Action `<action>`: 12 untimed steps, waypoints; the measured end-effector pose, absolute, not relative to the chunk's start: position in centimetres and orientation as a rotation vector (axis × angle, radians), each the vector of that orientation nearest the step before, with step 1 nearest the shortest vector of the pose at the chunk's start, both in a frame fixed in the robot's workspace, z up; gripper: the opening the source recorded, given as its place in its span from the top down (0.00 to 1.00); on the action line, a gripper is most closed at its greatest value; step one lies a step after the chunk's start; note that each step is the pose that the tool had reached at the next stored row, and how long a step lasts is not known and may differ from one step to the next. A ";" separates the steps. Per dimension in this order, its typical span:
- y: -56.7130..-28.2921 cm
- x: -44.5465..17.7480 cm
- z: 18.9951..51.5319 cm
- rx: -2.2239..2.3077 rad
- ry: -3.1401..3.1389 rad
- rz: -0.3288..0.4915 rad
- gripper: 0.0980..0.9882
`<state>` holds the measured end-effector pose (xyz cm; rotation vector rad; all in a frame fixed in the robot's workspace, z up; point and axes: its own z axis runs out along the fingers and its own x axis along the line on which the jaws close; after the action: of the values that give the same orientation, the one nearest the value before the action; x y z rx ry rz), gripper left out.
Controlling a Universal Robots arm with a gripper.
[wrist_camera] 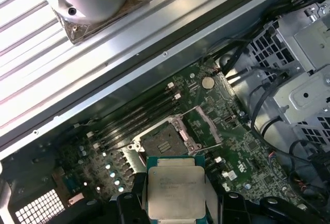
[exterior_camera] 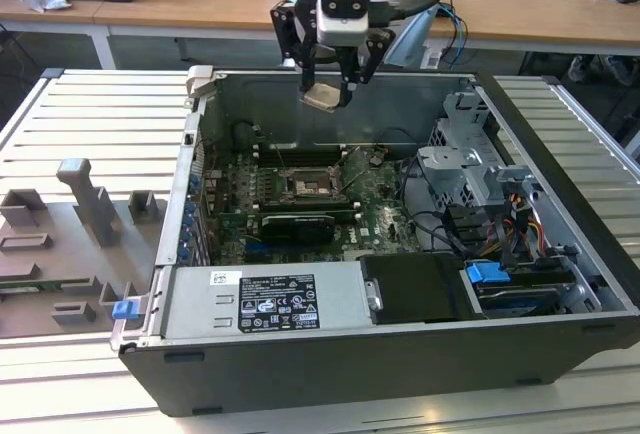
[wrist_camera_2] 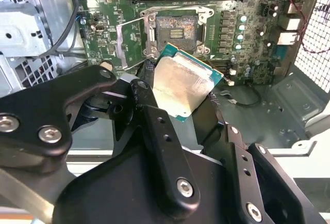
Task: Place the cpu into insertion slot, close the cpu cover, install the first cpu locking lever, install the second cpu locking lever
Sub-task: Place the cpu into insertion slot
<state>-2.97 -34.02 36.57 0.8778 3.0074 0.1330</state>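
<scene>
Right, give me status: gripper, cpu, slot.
Gripper shut on cpu, high over the open computer case. Insertion slot empty, cpu cover stands open. Nothing seen blocking the slot.

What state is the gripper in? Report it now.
Gripper: shut on the cpu, which is not yet in the insertion slot.

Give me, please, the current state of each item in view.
gripper, shut on the cpu
insertion slot, empty and uncovered
cpu cover, swung open beside the slot
cpu, held in the air, not yet seated
computer case, side open
</scene>
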 end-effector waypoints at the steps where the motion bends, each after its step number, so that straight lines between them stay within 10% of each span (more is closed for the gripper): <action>1: -34.0 -3.0 36.6 0.891 3.003 0.133 0.50; 12: -34.0 -3.0 36.3 1.147 2.907 0.131 0.50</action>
<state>-2.97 -34.02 36.32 1.1468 2.9072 0.1313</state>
